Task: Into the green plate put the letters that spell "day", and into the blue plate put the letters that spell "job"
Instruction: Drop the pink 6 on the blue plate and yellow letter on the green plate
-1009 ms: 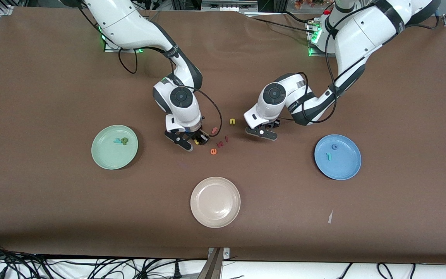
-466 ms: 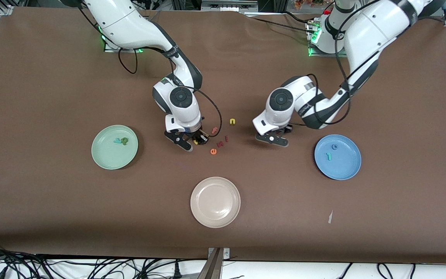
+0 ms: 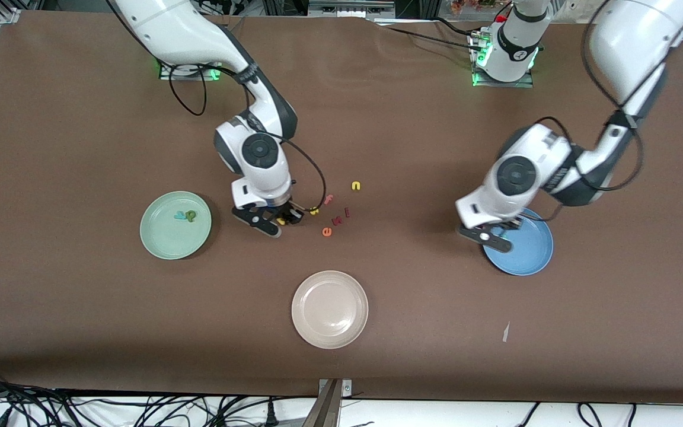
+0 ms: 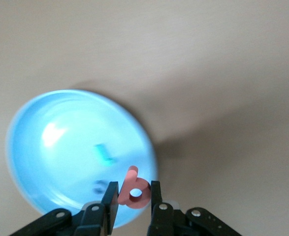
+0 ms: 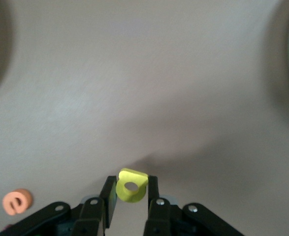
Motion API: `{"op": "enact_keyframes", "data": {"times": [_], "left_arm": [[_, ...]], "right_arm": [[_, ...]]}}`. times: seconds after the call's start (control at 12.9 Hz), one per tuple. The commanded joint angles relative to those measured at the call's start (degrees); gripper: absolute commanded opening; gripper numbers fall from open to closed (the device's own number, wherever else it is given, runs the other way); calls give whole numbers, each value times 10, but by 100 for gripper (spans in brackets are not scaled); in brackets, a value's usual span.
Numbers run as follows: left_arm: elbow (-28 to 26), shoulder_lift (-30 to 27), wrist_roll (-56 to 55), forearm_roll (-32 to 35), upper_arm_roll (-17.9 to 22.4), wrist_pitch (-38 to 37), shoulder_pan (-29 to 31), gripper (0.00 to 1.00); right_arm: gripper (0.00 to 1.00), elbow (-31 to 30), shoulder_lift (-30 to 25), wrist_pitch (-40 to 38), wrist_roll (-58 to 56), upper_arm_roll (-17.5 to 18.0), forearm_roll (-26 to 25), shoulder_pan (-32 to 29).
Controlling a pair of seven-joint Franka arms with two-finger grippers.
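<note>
My left gripper [image 3: 508,228] hangs over the blue plate's [image 3: 528,252] rim, on the edge toward the table's middle, shut on the pink-red b [image 4: 134,190]. In the left wrist view the blue plate [image 4: 50,147] holds the teal j [image 4: 104,153] and a blurred blue o [image 4: 100,186]. My right gripper [image 3: 283,220] is low over the table between the green plate [image 3: 166,240] and the loose letters, shut on the yellow a [image 5: 131,186]. The teal Y [image 3: 179,215] and the dark green d [image 3: 191,215] lie in the green plate.
Loose letters lie mid-table: a yellow n [image 3: 356,186], a pink f [image 3: 329,199], a yellow s [image 3: 314,210], two small red pieces [image 3: 341,216] and an orange e [image 3: 326,232]. A beige-white plate [image 3: 329,329] sits nearer the front camera.
The left arm has swung from the table's middle to the blue plate, carrying the b. The right gripper has shut on the a and shifted a little toward the green plate.
</note>
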Motion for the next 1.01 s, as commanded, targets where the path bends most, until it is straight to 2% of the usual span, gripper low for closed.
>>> {"op": "enact_keyframes", "data": {"times": [0.0,0.16,0.31,0.39,0.47,0.54,0.62,0.7,0.78,0.93], "left_arm": [[-8,-8,83,-10,-6,0,55,8],[-7,14,86,-1,-3,4,70,11],[-6,47,86,3,14,43,82,12],[-5,58,87,6,30,62,82,14],[-4,68,87,26,35,76,79,18],[-3,74,86,47,35,81,79,34],[-2,74,86,48,35,82,79,84],[3,73,86,44,34,81,82,100],[5,70,86,41,32,76,82,100],[6,47,84,25,12,67,86,100]], "right_arm": [[25,-90,-107,-40,-126,7,-6,-59],[25,-135,-166,-64,-251,8,-5,-115],[28,-147,-202,-107,-351,8,0,-158],[33,-145,-213,-132,-370,7,1,-166],[49,-144,-221,-144,-380,6,1,-167],[69,-142,-228,-154,-387,6,2,-167],[80,-140,-235,-159,-389,6,2,-167],[88,-140,-240,-160,-390,6,3,-167],[97,-139,-244,-160,-390,6,4,-167],[100,-137,-251,-159,-390,7,8,-167]]}}
